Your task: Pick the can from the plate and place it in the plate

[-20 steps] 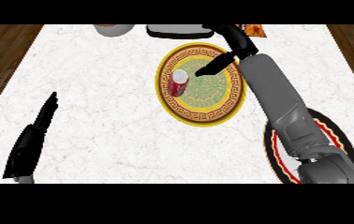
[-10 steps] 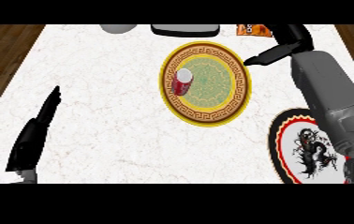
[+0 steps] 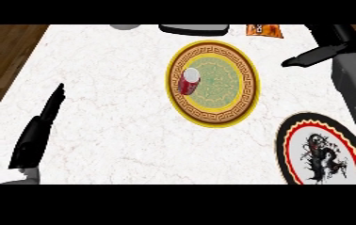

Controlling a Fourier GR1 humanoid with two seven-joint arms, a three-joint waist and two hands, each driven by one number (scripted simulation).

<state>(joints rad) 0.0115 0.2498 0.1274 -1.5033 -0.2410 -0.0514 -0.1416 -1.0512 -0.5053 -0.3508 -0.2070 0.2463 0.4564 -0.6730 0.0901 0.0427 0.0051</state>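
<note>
The red can point(image 3: 188, 82) lies on the left side of the yellow-rimmed plate point(image 3: 245, 93) at frame centre, untouched, with the open right hand point(image 3: 314, 56) at the upper right, the dragon plate point(image 3: 295, 144) lower right, a snack bag point(image 3: 264, 29) above, and the straight-fingered left hand point(image 3: 40, 130) lower left.

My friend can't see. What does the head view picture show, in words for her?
A red can lies on the left part of a yellow patterned plate on a white marble counter. The right hand is open to the right of that plate, holding nothing; the left hand rests open at the left. A dragon plate sits at the lower right.
</note>
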